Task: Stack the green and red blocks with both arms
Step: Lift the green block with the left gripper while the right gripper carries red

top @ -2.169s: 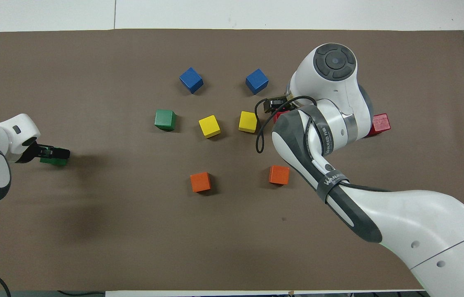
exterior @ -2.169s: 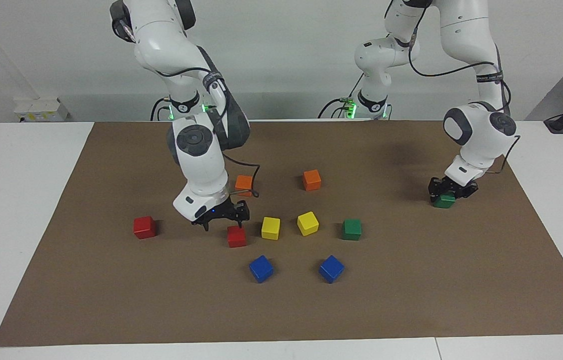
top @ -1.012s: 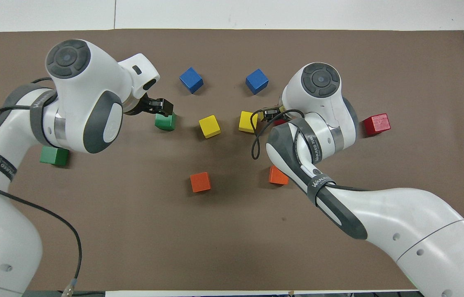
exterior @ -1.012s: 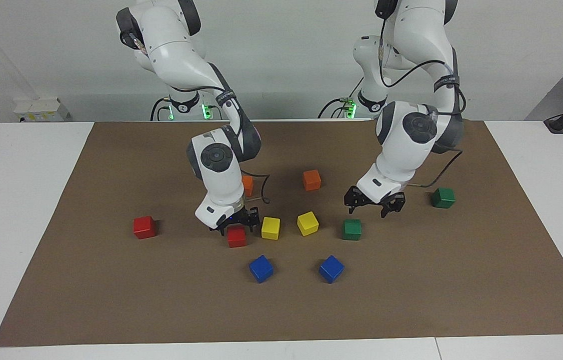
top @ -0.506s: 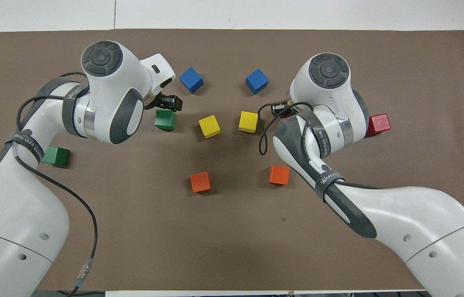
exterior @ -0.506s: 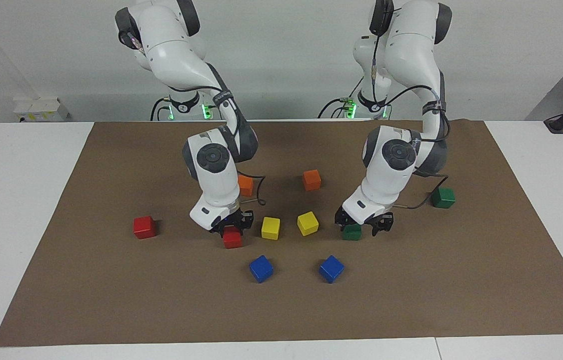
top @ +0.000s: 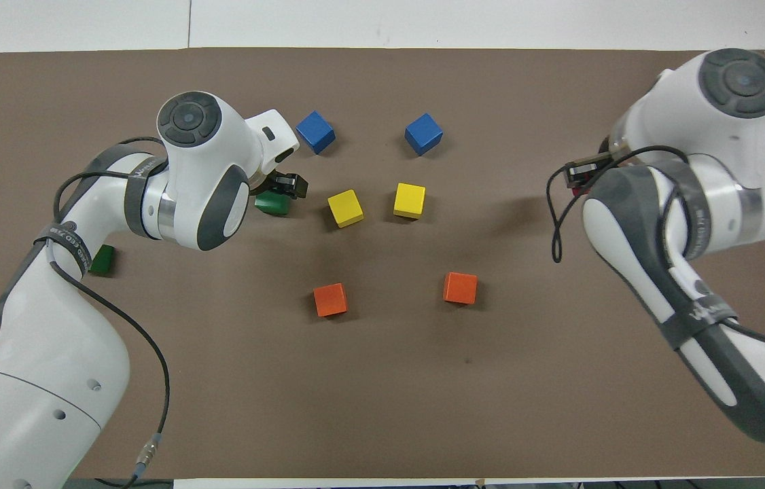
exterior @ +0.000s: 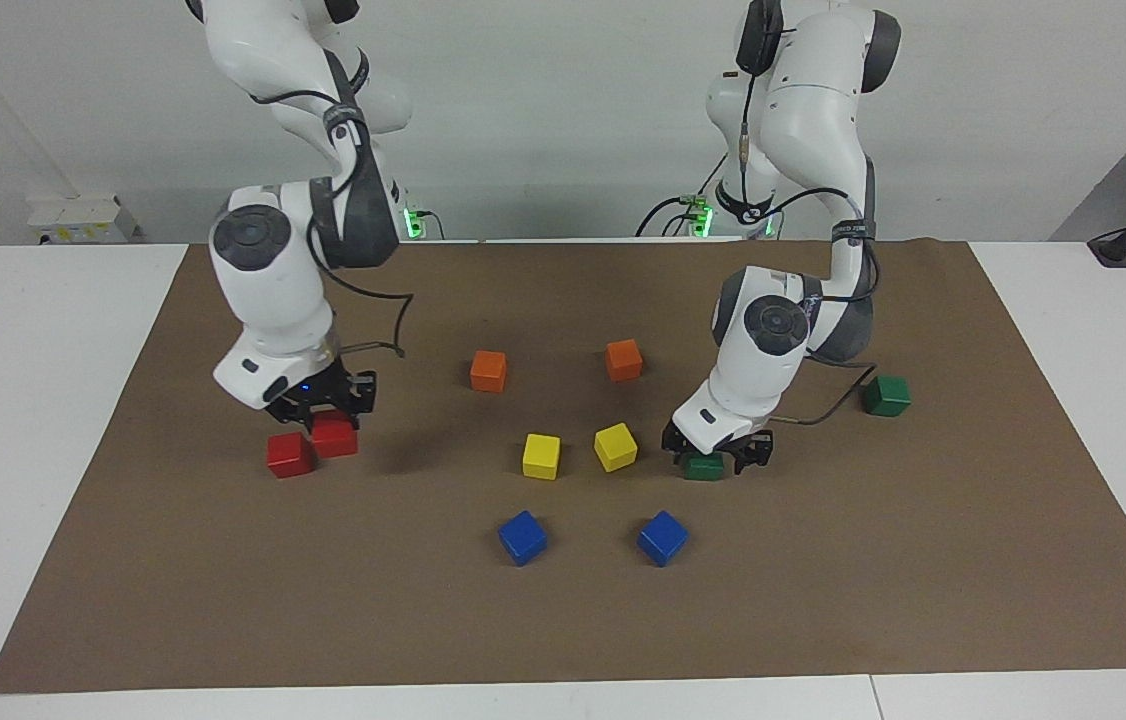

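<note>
Cubes counted: two red, two green, two yellow, two blue, two orange; no long axis.

The carried red cube [exterior: 334, 437] is clenched, slightly tilted, in the right gripper [exterior: 322, 405], above and to one side of the resting red cube [exterior: 289, 455]; forearm steeply down.

The left gripper [exterior: 719, 450] is lowered around the inner green cube [exterior: 702, 466]; its grip cannot be told. The outer green cube [exterior: 887, 395] lies toward the left arm's end.

White arms [exterior: 273, 280], grey joints, black cables

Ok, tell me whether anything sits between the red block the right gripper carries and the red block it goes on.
Nothing visible does. The right gripper holds the carried red block above and to one side of the resting red block, with no other cube between them.
</note>
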`<state>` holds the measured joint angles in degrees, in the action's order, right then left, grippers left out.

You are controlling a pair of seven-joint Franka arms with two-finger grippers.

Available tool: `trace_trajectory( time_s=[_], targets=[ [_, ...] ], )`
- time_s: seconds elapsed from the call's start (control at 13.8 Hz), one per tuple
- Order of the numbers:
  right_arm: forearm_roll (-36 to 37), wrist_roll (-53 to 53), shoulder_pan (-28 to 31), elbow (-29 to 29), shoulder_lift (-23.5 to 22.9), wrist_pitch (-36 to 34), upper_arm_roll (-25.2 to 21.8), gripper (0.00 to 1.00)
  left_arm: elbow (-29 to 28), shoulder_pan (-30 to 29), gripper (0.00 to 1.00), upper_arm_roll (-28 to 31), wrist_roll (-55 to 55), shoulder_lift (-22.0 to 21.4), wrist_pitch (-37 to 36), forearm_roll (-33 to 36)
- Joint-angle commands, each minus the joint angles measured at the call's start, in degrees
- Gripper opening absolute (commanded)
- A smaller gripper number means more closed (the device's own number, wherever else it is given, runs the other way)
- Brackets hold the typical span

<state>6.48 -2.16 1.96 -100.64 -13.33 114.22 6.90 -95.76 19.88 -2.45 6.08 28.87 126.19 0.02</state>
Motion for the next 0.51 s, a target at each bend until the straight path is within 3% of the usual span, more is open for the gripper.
trace_trajectory(
  time_s=[0.0, 0.07, 0.14, 0.29, 0.43],
  targets=[
    [-0.5, -6.3, 5.0, -4.4, 3.5, 0.0, 1.0, 0.00, -2.0, 0.9, 1.00, 0.8, 0.4, -1.1, 0.7, 0.9],
    [-1.0, -7.8, 6.5, -4.7, 3.7, 0.1, 1.0, 0.00, -2.1, 0.9, 1.00, 0.9, 0.4, -1.2, 0.7, 0.9],
    [-1.8, -9.2, 7.6, -4.9, 3.7, 0.7, 1.0, 0.00, -2.1, 0.9, 0.91, 0.9, 0.4, -1.2, 0.7, 0.9],
    [-2.7, -9.1, 8.5, -6.0, 3.7, 2.7, 1.0, 0.00, -2.8, 0.9, 0.60, 1.0, 0.5, -1.3, 0.7, 0.9],
    [-2.7, -9.1, 8.6, -7.3, 3.7, 5.6, 0.9, 0.00, -3.4, 0.9, 0.18, 1.0, 0.5, -1.7, 0.6, 0.9]
  ],
)
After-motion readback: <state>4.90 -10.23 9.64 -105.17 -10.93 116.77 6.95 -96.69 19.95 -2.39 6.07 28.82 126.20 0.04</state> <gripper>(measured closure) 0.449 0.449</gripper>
